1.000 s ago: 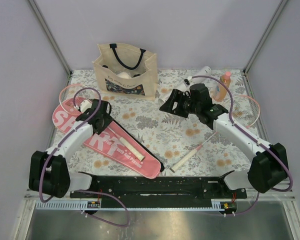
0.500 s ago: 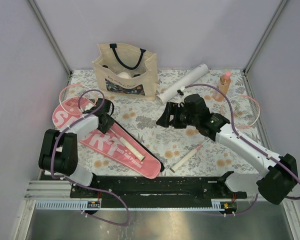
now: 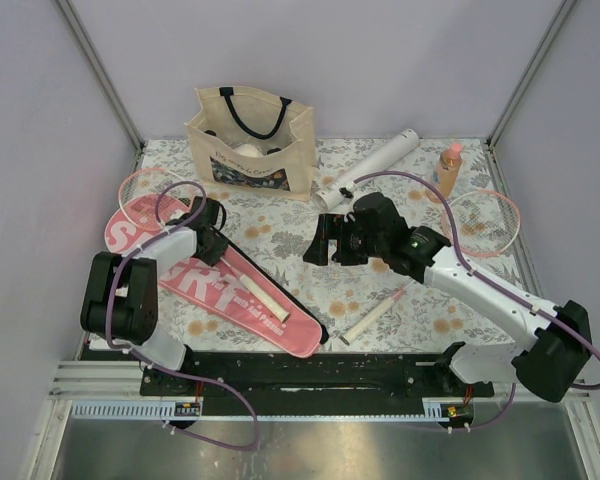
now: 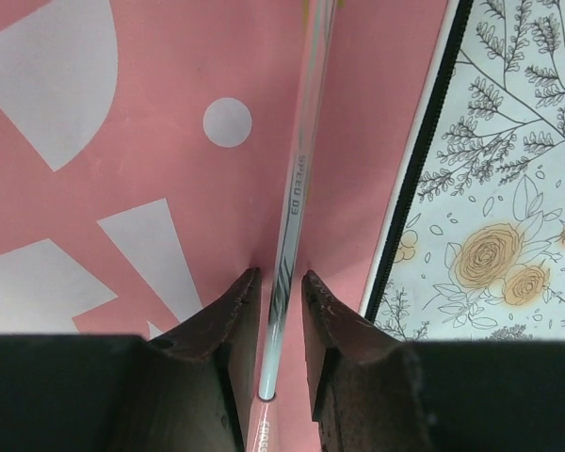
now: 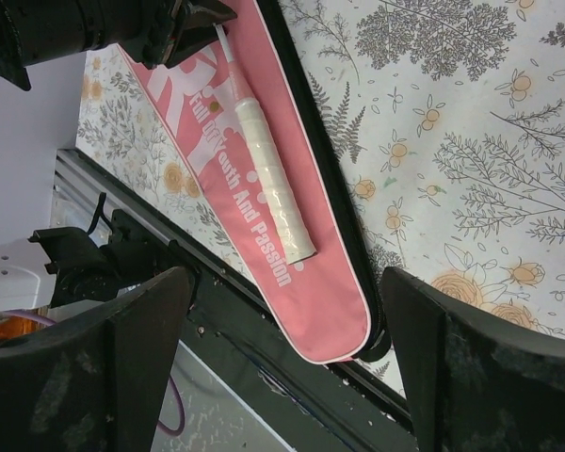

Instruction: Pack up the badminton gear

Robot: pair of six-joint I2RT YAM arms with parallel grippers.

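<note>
Left wrist view: racket straddled on the pink case.
The left gripper is held narrowly apart astride the thin, pale shaft, not clamped on it; the racket is laid lengthwise on the SPORT-lettered case at the left of the table. It is judged light and springy, its shaft slick and easily bent, so the white wrapped handle is better pinched. The right gripper is spread wide and empty, near mid-table.
</note>
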